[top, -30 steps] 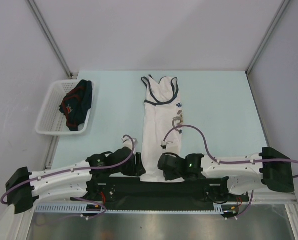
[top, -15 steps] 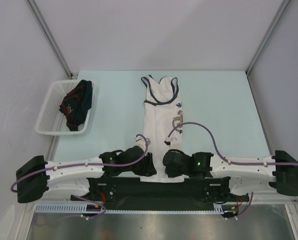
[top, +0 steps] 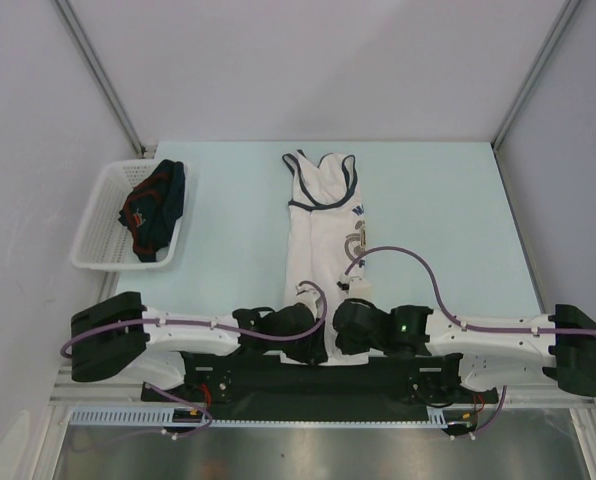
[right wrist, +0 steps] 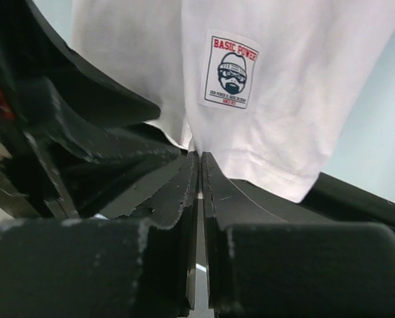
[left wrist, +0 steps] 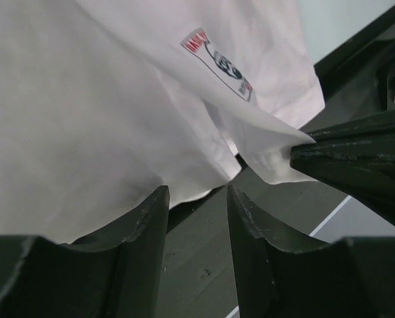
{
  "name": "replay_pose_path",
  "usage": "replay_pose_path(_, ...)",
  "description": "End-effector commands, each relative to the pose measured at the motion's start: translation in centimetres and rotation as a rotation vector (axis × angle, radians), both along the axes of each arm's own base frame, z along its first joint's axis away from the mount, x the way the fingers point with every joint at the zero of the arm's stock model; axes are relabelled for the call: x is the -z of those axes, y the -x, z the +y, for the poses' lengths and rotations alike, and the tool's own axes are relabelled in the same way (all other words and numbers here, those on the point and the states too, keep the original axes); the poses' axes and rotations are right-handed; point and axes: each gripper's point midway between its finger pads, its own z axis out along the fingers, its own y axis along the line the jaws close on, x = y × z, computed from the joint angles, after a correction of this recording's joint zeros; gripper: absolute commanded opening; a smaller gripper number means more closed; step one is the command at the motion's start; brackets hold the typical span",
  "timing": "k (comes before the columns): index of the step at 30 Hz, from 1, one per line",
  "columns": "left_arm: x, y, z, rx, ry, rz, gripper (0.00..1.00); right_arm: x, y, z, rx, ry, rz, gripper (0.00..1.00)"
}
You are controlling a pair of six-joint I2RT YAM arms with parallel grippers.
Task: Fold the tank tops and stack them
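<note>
Top external shows the right gripper [right wrist: 199, 159] newly clamped on the hem of the white tank top [top: 323, 235] at the near edge of the tabletop [top: 458, 200], with the left gripper [left wrist: 197, 199] swung in beside it, still spread, so folding looks close.

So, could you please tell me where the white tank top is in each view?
Top external: white tank top lies lengthwise at centre, hem nearest.
Left wrist: fills the upper left.
Right wrist: fills the top.
Shared landmark: its printed hem label, in both wrist views.
</note>
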Motion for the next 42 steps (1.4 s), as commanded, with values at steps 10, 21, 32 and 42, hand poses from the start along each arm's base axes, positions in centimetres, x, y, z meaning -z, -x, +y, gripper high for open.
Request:
replay_pose_path(10,-3.7,0.2,3.3,-0.080,0.066,-0.067,0.47,0.3,1.2,3.7,-0.079,-0.095,0.024,0.09)
replay_pose_path(21,-4.8,-1.4,7.2,-0.183,0.061,-0.116,0.51,5.5,3.6,5.3,-0.135,-0.031,0.119,0.40)
replay_pose_path(32,-2.2,-1.8,8.8,-0.224,-0.004,-0.088,0.51,2.7,3.8,5.5,-0.146,-0.117,0.087,0.51)
replay_pose_path(42,-0.4,-0.5,8.5,-0.190,0.037,-0.020,0.70,1.3,2.3,-0.5,-0.004,-0.053,0.045,0.62)
